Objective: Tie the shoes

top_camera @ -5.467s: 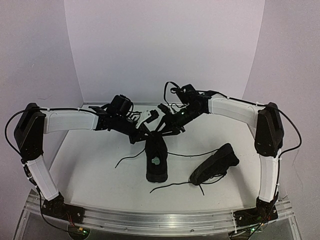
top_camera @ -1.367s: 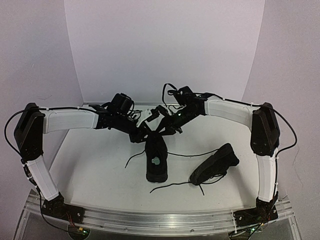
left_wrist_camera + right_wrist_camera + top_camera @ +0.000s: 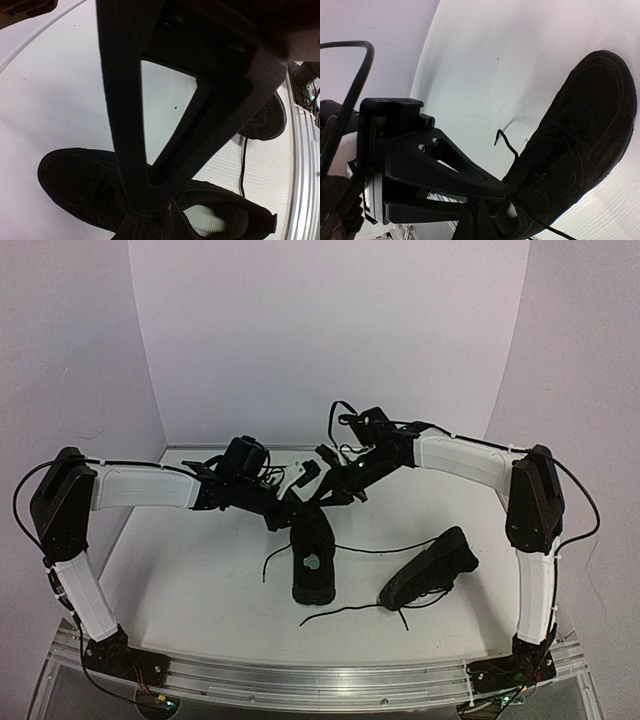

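One black shoe (image 3: 310, 565) stands upright mid-table, its pale insole label showing; it also shows in the left wrist view (image 3: 75, 185) and the right wrist view (image 3: 580, 145). The other shoe (image 3: 432, 567) lies tilted to its right. My left gripper (image 3: 286, 512) is shut, tips pressed on the first shoe's tongue (image 3: 145, 200); no lace shows between them. My right gripper (image 3: 322, 502) is shut at the shoe's throat (image 3: 506, 194), where a thin lace (image 3: 545, 225) runs out from its tips. A loose lace end (image 3: 501, 139) curls off the shoe's side.
Long black laces trail on the white table (image 3: 180, 570): one toward the right (image 3: 390, 548), one along the front (image 3: 345, 613), one left of the shoe (image 3: 272, 562). Lilac walls close in the back and sides. A metal rail (image 3: 320, 680) runs along the near edge.
My left arm has reached further right over the shoe. The loose lace left of the shoe has drawn in toward it. My right gripper has barely moved.
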Controlling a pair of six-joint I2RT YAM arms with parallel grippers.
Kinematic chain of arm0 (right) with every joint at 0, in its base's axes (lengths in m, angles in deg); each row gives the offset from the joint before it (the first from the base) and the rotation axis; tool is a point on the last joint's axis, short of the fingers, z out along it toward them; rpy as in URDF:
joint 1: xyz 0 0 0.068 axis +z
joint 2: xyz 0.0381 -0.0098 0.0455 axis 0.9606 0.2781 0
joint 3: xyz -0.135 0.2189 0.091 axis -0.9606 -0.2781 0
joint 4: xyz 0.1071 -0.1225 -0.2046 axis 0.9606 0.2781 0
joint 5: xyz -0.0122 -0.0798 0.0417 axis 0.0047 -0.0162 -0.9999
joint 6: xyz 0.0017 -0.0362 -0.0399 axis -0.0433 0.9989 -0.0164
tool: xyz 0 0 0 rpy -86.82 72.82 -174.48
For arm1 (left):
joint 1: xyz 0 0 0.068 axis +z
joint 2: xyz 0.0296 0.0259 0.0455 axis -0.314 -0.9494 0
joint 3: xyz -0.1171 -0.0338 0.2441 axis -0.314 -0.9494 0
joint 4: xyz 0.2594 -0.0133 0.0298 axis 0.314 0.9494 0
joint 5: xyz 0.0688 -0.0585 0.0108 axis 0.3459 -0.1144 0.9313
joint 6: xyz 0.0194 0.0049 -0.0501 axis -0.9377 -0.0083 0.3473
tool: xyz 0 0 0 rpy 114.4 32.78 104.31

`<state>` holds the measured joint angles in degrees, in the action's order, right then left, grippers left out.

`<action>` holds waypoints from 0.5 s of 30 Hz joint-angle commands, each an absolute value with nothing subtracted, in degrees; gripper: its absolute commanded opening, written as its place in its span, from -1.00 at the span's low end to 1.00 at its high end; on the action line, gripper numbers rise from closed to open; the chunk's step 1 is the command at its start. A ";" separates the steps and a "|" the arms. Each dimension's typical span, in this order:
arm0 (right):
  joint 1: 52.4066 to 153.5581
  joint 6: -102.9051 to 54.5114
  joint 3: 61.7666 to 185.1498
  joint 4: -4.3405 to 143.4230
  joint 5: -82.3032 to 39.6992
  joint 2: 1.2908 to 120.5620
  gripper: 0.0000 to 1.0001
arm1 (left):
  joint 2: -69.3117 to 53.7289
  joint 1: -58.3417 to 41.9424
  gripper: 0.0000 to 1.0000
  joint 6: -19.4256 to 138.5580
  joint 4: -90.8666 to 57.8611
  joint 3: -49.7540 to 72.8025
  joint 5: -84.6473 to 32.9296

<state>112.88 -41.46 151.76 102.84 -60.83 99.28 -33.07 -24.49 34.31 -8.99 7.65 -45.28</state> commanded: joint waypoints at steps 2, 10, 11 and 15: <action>112.46 -41.78 152.02 101.99 -60.41 95.56 -0.97 | -33.46 -24.81 -0.87 33.27 -10.50 10.34 -44.60; 112.28 -41.46 151.89 102.08 -60.16 95.25 -0.75 | -33.90 -25.07 -1.00 32.62 -9.85 10.74 -45.13; 112.27 -41.33 151.90 102.08 -60.17 95.25 -0.82 | -33.97 -25.14 -1.00 32.48 -9.74 10.90 -45.12; 112.27 -41.29 151.81 102.08 -60.07 95.13 -1.00 | -34.16 -25.34 -0.82 32.68 -9.22 11.46 -43.61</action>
